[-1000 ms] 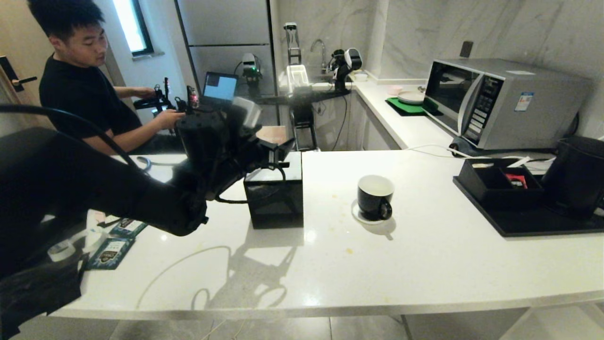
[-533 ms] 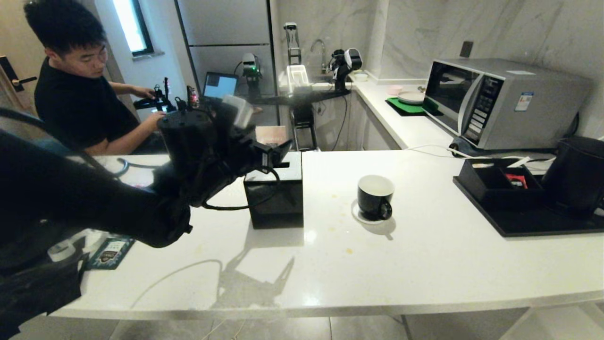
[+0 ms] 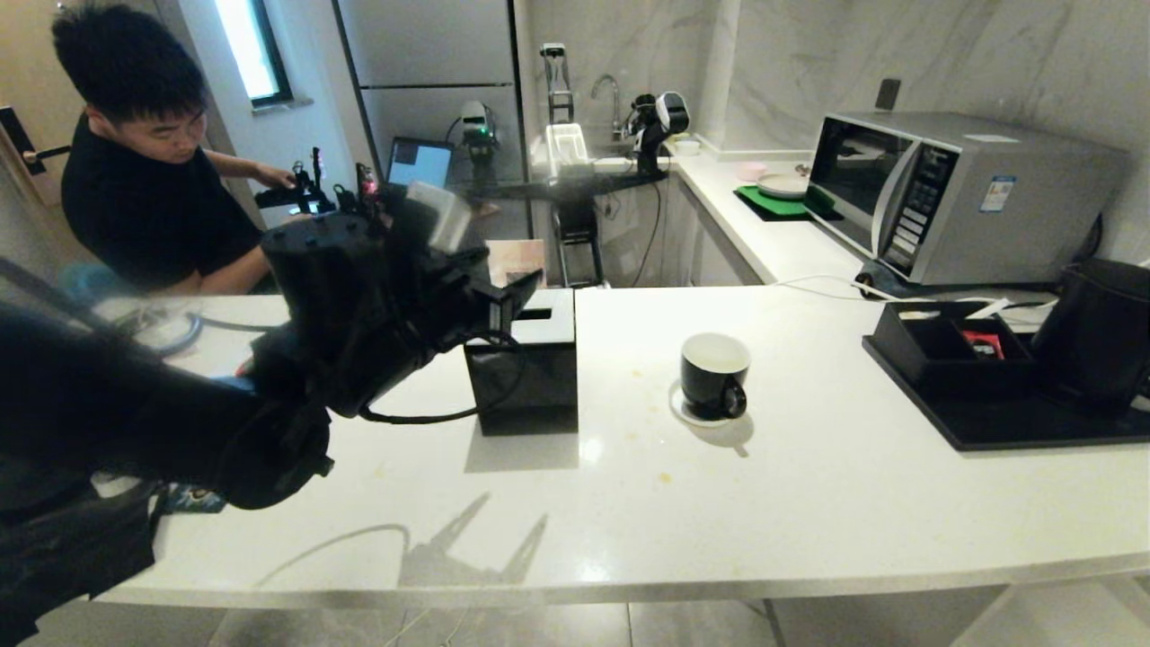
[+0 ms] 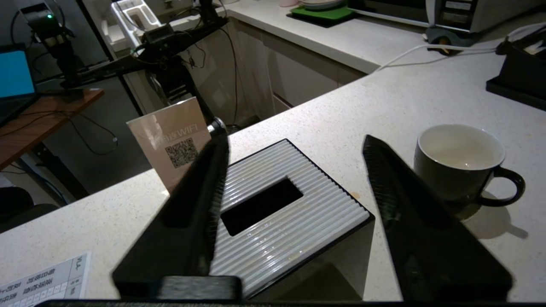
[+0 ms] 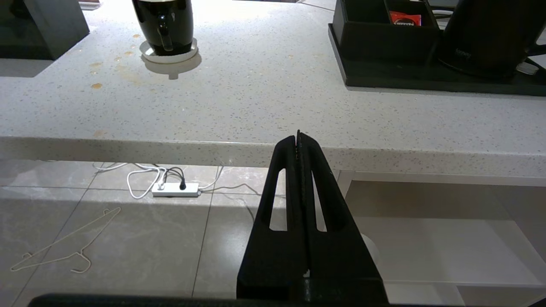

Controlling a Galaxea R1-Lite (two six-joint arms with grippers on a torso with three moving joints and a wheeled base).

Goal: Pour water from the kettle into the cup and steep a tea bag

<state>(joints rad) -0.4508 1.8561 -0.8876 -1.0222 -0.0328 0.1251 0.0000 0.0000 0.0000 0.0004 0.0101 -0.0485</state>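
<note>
Left pincer: wide, empty, above ribbed slotted box at table's far middle.
Right pincer: shut, parked above table's near edge.
Cup: glossy, on saucer, mid-table.
Kettle: matte, tapered, right edge.
Risk: clipping box, toppling cup.

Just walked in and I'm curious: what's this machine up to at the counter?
The robot's left hand hangs open and empty above the black slotted box, holding nothing. The cup stands on its saucer nearby, apparently empty. The kettle sits untouched on a black tray at the counter's right end. The right hand is shut, parked above the counter edge. A person sits behind.
</note>
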